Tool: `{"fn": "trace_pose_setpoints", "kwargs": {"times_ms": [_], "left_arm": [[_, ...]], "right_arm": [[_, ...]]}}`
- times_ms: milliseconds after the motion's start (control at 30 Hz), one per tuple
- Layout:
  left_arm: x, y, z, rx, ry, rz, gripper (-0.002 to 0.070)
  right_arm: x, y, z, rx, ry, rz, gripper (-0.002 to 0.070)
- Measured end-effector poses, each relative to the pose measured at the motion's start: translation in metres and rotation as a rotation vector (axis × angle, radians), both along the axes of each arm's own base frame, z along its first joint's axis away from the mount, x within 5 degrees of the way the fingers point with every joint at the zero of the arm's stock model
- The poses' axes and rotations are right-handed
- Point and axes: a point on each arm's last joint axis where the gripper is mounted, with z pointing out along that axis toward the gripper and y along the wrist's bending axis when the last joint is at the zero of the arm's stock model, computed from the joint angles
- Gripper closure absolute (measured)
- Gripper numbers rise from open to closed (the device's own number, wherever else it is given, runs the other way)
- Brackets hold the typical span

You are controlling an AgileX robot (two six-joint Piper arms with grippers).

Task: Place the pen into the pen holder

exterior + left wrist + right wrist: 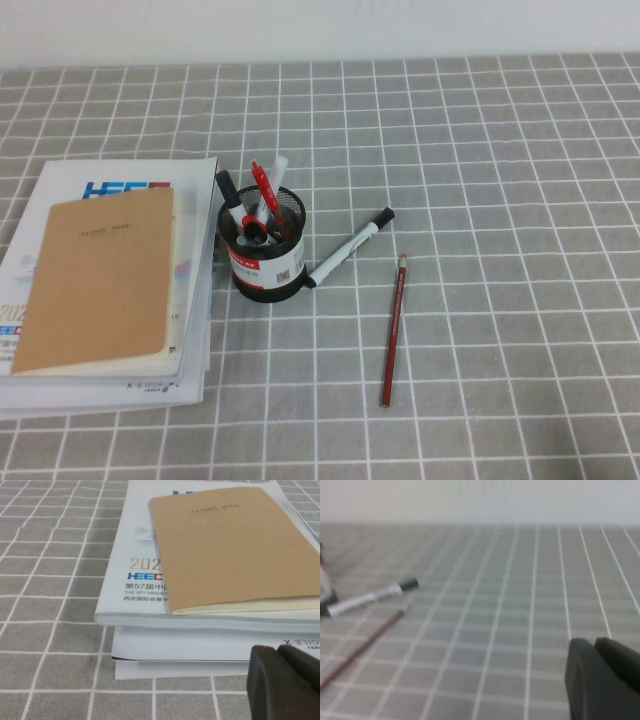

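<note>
The pen holder [266,264], a black mesh cup with a white and red QR label, stands near the table's middle. The red click pen [262,188] stands upright inside it among a few markers, its upper end sticking out above the rim. Neither gripper shows in the high view. My left gripper [277,652] is shut and empty, low over the table by the near edge of a stack of books. My right gripper [594,644] is shut and empty, low over the cloth well right of the holder.
A white marker with a black cap [350,247] lies against the holder's right side and also shows in the right wrist view [370,597]. A thin red pencil [393,330] lies to its right. A brown notebook [100,285] tops the book stack [150,640] on the left.
</note>
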Motion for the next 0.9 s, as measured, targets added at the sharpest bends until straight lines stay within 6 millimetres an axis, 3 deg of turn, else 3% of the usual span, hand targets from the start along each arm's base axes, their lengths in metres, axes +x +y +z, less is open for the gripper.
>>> {"fn": "trace_pose_setpoints", "kwargs": {"times_ms": [233, 500, 900], "left_arm": [[0.0, 0.0, 0.0, 0.0, 0.0, 0.0, 0.068], [0.0, 0.0, 0.0, 0.0, 0.0, 0.0, 0.068], [0.0, 0.0, 0.0, 0.0, 0.0, 0.0, 0.068]], "right_arm": [[-0.001, -0.006, -0.024, 0.069, 0.186, -0.127, 0.0689], [-0.001, -0.006, -0.028, 0.169, 0.233, -0.157, 0.0689], [-0.001, -0.01, -0.028, -0.059, 0.196, -0.144, 0.0689]]}}
